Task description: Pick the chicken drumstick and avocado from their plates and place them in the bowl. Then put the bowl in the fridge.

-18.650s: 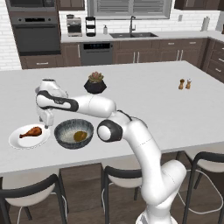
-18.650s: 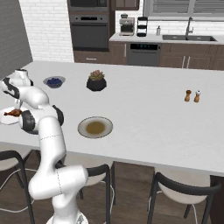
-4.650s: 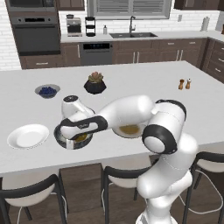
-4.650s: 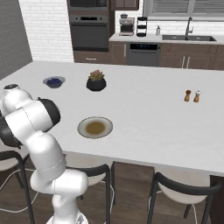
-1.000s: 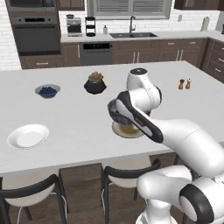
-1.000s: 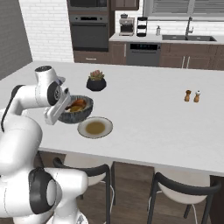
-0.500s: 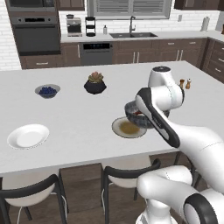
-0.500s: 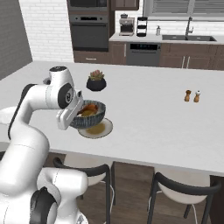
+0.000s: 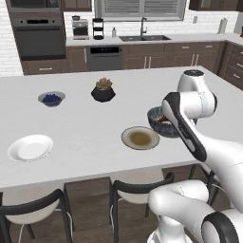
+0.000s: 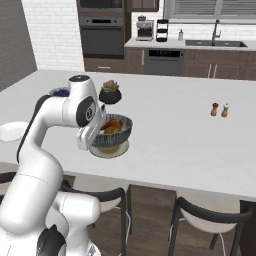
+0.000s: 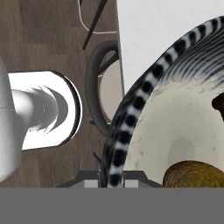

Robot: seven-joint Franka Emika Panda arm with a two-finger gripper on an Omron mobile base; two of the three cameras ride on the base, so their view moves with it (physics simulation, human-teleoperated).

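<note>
I see the gripper [image 11: 109, 180] clamped on the rim of the ribbed bowl [image 10: 112, 131], jaws pinched together on the wall at the bottom of the hand view, rim running up and to the right from there. The bowl hangs above the island counter [image 9: 80, 118], held just over the beige-rimmed plate [image 9: 140, 137]; in the right base view the plate [image 10: 107, 150] sits directly under the bowl, in the left base view the bowl [image 9: 161, 124] is just right of and behind it. Inside the bowl I make out the chicken drumstick [image 10: 113, 123], reddish-brown, with a yellow-brown lump beside it; in the hand view the avocado [image 11: 192, 174] lies on the pale speckled floor of the bowl, and a dark edge at the right border is probably the drumstick, can't confirm. The white plate [image 9: 30, 147] is bare, well apart at the left end of the counter. The blueberry bowl [image 9: 51, 98] and the potted succulent [image 9: 103, 90] sit further back on the counter; the salt and pepper shakers [image 10: 220, 109] are off toward the right side. Stools [image 10: 215, 220] are tucked under the near edge.
</note>
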